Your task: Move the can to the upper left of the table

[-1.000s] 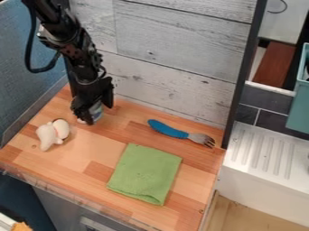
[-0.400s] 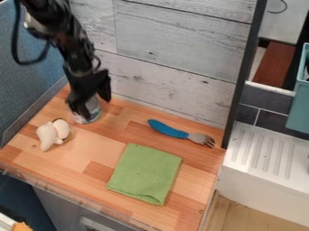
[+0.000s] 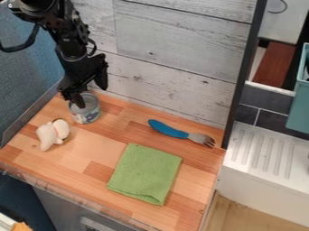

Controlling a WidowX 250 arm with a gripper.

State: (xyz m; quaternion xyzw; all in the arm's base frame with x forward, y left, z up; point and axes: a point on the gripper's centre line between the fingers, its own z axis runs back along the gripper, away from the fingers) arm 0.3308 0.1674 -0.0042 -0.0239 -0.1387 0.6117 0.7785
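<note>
Near the can (image 3: 86, 113) — a white toy (image 3: 46, 134) lies.

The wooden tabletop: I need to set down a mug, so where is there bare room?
Bare wood lies between the toy and the green cloth, and between the can and the fork. A narrower strip borders the cloth's right side. The upper left is crowded: the tool hangs at the can, with the toy nearby.
</note>
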